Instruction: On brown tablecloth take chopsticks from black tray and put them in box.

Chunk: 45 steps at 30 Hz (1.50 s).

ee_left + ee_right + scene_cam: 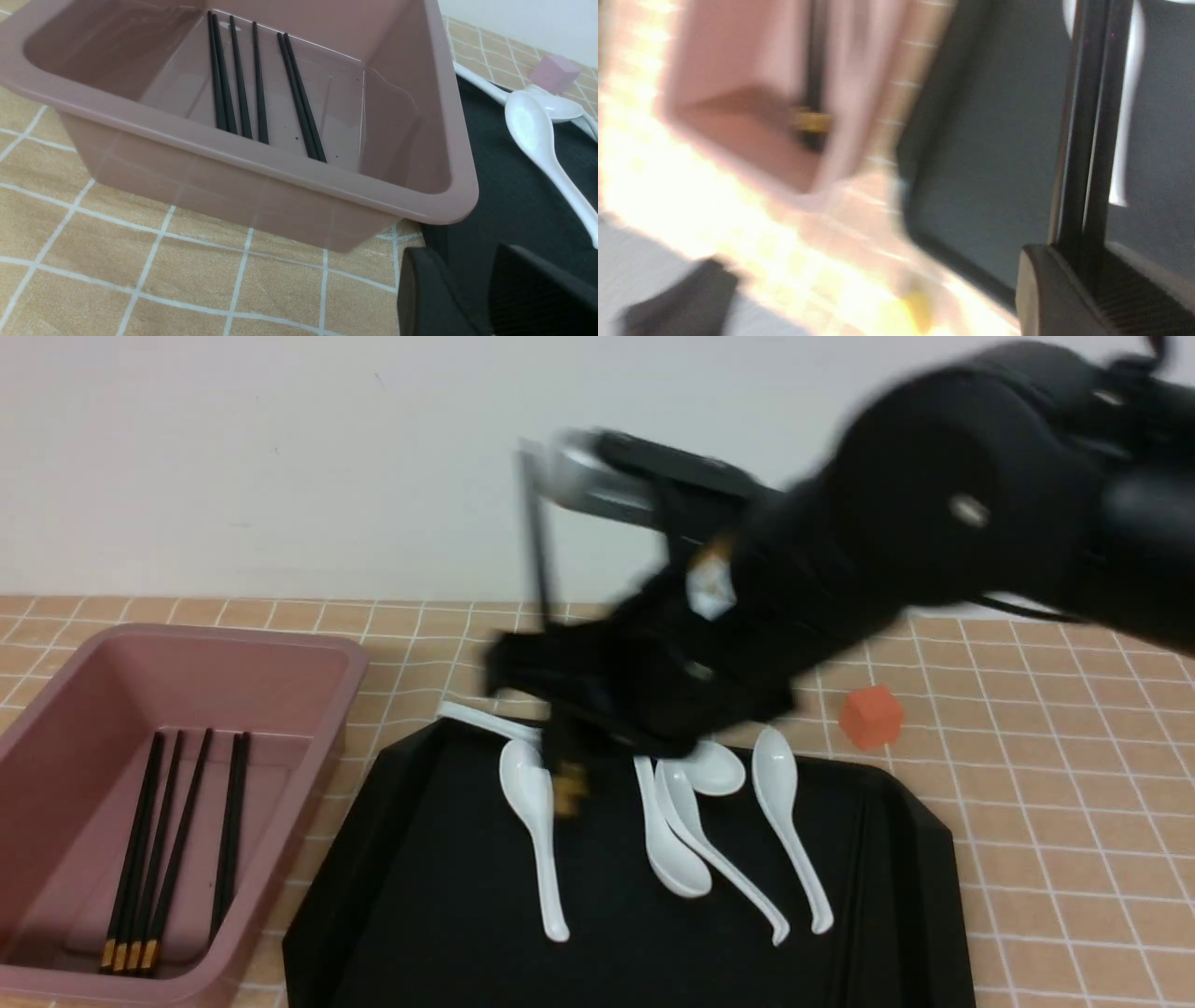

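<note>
Brown tablecloth (1074,784) against a white wall. Black tray (448,896) at centre, with the box (308,747) just beside it on robot's left. Box holds 6 chopsticks (257,79) lying flat on its floor, gold tips toward robot. Right gripper (560,728), motion-blurred, is clamped on a chopstick pair (1085,140), held approx. upright above tray's far-left part. Approx. 6 white spoons (794,821) on tray, some partly hidden by arm. Left gripper (467,256) near box corner, fingers apart, holding nothing. 1 orange cube (870,717) on cloth beyond tray; 1 pink cube (553,72) beside spoons.
</note>
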Tool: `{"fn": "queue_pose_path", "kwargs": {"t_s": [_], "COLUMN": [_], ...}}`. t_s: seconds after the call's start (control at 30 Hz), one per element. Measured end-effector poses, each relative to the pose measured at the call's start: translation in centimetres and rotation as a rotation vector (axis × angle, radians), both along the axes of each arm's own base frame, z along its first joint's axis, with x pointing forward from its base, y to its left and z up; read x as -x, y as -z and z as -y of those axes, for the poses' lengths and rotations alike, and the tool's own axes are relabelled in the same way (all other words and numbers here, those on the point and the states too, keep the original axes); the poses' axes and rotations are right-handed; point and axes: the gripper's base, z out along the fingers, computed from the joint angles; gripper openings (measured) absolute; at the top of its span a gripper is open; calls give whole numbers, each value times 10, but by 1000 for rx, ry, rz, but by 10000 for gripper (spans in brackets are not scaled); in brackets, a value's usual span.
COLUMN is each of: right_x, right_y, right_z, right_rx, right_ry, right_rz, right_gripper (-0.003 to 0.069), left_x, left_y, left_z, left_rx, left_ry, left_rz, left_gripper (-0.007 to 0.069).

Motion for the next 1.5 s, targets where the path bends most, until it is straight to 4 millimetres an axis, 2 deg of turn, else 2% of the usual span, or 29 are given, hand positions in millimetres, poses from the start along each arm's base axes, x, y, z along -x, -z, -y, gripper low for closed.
{"fn": "queue_pose_path", "kwargs": {"t_s": [0.03, 0.1, 0.13, 0.17, 0.23, 0.27, 0.3, 0.4, 0.47, 0.6, 0.73, 0.93, 1.07, 1.13, 1.17, 1.2, 1.23, 1.3, 1.33, 1.37, 1.4, 1.43, 1.47, 1.5], "right_x": [-6, -13, -23, -25, -39, -39, -43, -55, -63, -79, -88, -83, -76, -71, -69, -69, -69, -70, -70, -70, -69, -65, -66, -56], "right_y": [-4, -1, 4, 6, 31, 31, 47, 84, 99, 118, 131, 134, 134, 128, 115, 113, 87, 59, 56, 29, 10, -19, -18, -49], "right_z": [-12, -24, -43, -48, -85, -85, -104, -140, -154, -170, -176, -176, -171, -163, -154, -151, -136, -117, -115, -97, -84, -65, -64, -44], "right_rx": [-49, -85, -140, -152, -210, -210, -240, -277, -300, -329, -340, -320, -279, -243, -220, -215, -202, -189, -184, -172, -159, -140, -130, -95], "right_ry": [-39, -76, -122, -134, -213, -213, -247, -295, -304, -278, -247, -301, -391, -462, -506, -517, -554, -582, -586, -596, -587, -561, -560, -523], "right_rz": [19, 20, 25, 24, 19, 19, 6, 14, 25, 88, 124, 83, 14, -26, -52, -60, -62, -47, -41, -8, 29, 88, 90, 168], "right_gripper": [144, 144, 144, 144, 144, 144, 144, 144, 144, 144, 168, 283, 314, 305, 272, 266, 199, 143, 126, 69, 29, -1, -4, -13], "left_x": [0, 0, 0, 0, 0, 0, 0, 0, 0, 0, 0, 0, 0, 0, 0, 0, 0, 0, 0, 0, 0, 0, 0, 0], "left_y": [0, 0, 0, 0, 0, 0, 0, 0, 0, 0, 0, 0, 0, 0, 0, 0, 0, 0, 0, 0, 0, 0, 0, 0], "left_z": [0, 0, 0, 0, 0, 0, 0, 0, 0, 0, 0, 0, 0, 0, 0, 0, 0, 0, 0, 0, 0, 0, 0, 0], "left_rx": [0, 0, 0, -1, -1, -1, -1, -1, -1, -1, -1, -1, -1, -1, -1, -1, -1, -1, -1, -1, -1, -1, -1, -1], "left_ry": [0, 0, 0, 0, 0, 0, 0, 0, 0, 0, 0, 0, 0, 0, 0, 0, 0, 0, 0, 0, 0, 0, 0, 0], "left_rz": [0, 0, 0, 0, 0, 0, 0, 0, 0, 0, 0, 0, 0, 0, 0, 0, 0, 0, 0, 0, 0, 0, 0, 0], "left_gripper": [218, 220, 221, 221, 221, 221, 222, 225, 229, 232, 237, 238, 238, 238, 238, 238, 238, 238, 238, 238, 238, 238, 238, 238]}}
